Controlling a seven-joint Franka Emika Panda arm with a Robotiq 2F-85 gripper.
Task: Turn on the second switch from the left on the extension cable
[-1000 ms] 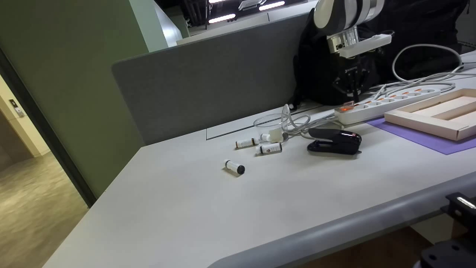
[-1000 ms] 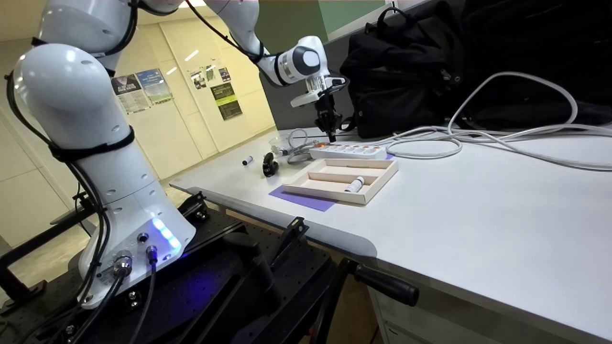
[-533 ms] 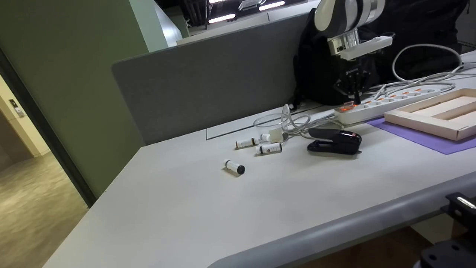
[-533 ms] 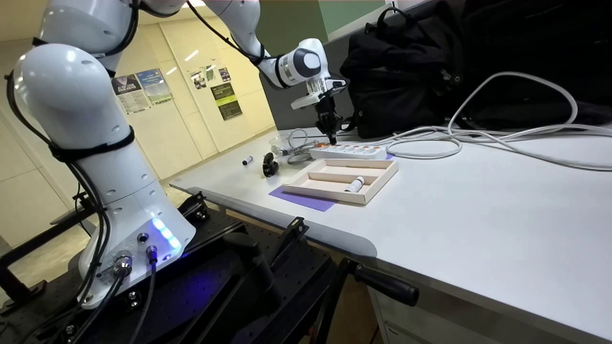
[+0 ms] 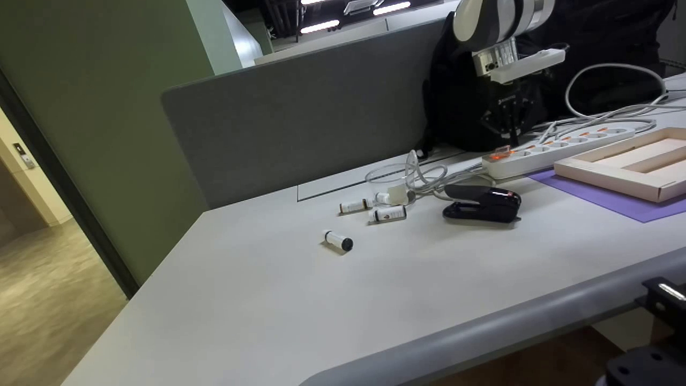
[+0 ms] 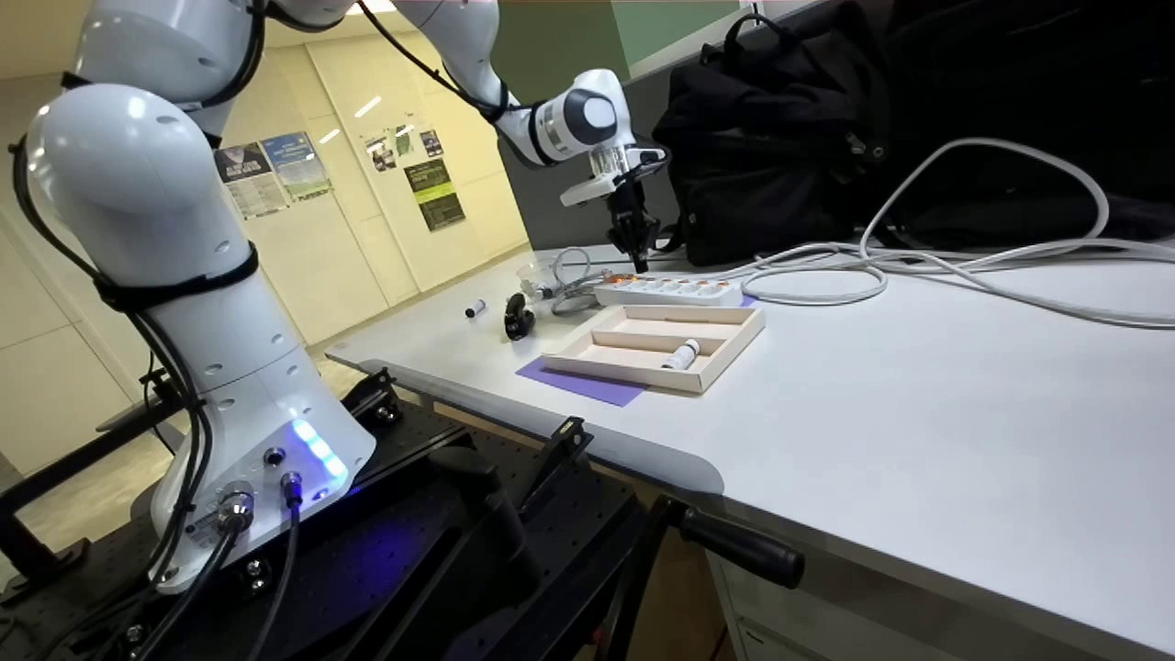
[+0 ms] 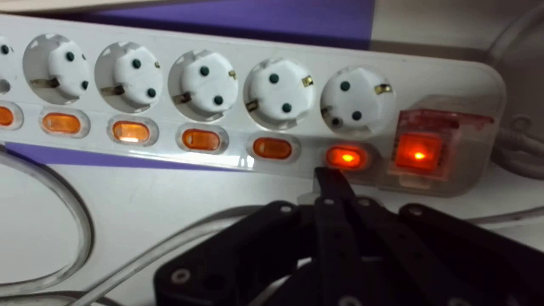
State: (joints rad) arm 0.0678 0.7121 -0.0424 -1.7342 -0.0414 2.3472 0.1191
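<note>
Extension cable [image 7: 240, 106]: oval switch [image 7: 346, 157], right of wrist frame, glows beside lit square switch [image 7: 418, 153]. Probably target 2nd; press looks done. My gripper [image 7: 333, 180] closed, empty; retreat remains.

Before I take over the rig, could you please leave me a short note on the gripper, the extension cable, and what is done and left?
Gripper: shut and empty, its tips beside the second switch, apparently not pressing it.
Extension cable: lying partly over the purple mat, beside the wooden tray.
Done: the second switch glows, counting the large end switch as first from the left in both exterior views; that one glows too. The other small switches look unlit, though one carries glare.
Left: the job looks finished, so probably only backing away without knocking another switch.
</note>
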